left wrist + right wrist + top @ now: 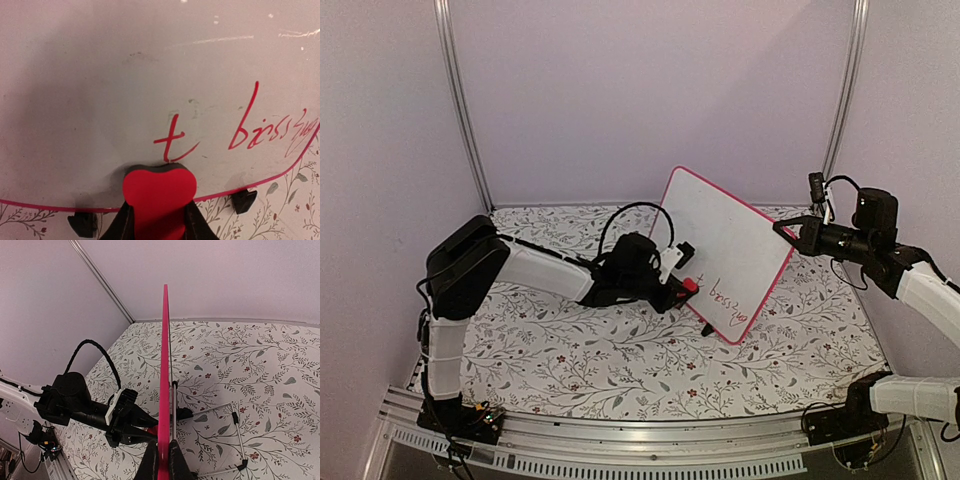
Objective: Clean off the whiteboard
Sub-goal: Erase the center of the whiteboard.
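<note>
Could easily pop the whiteboard [720, 235] out of the right claw [163, 462] pinching its 3 o'clock edge, shoving too hard with the eraser [159, 192] clenched in the left claw [160, 222] lol.

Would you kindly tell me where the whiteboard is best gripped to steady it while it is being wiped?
Pinch the thin red frame at its right side, coming edge-on from the right, as the right gripper does. The whiteboard stands tilted on small feet, so that rim fits between the jaws and the written face is left free for the eraser.
</note>
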Robot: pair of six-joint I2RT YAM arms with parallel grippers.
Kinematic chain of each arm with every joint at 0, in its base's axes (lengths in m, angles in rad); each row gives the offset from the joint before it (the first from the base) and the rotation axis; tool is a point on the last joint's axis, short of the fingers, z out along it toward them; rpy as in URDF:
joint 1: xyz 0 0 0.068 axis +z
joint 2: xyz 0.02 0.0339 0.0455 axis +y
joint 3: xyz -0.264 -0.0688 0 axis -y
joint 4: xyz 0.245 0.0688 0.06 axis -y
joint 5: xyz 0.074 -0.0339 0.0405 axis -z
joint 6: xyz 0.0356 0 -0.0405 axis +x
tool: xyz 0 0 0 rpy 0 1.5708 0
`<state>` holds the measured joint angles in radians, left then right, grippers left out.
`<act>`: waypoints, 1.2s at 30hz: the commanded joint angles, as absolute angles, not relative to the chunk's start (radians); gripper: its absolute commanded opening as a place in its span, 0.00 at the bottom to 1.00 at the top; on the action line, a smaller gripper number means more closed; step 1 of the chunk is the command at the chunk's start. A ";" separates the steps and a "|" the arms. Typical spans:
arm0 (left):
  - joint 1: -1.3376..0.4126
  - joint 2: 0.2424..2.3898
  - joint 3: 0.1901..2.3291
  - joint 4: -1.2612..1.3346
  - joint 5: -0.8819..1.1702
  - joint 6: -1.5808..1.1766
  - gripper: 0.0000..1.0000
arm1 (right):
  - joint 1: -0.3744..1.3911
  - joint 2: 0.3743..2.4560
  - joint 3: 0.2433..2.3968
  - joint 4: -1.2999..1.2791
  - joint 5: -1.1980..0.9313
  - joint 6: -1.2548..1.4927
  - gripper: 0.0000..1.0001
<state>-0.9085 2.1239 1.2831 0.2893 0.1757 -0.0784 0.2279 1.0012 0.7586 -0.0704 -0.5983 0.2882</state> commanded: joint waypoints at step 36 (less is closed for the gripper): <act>-0.910 2.111 1.260 0.381 0.202 -0.111 0.00 | 0.254 1.043 0.767 -0.182 -0.717 0.241 0.00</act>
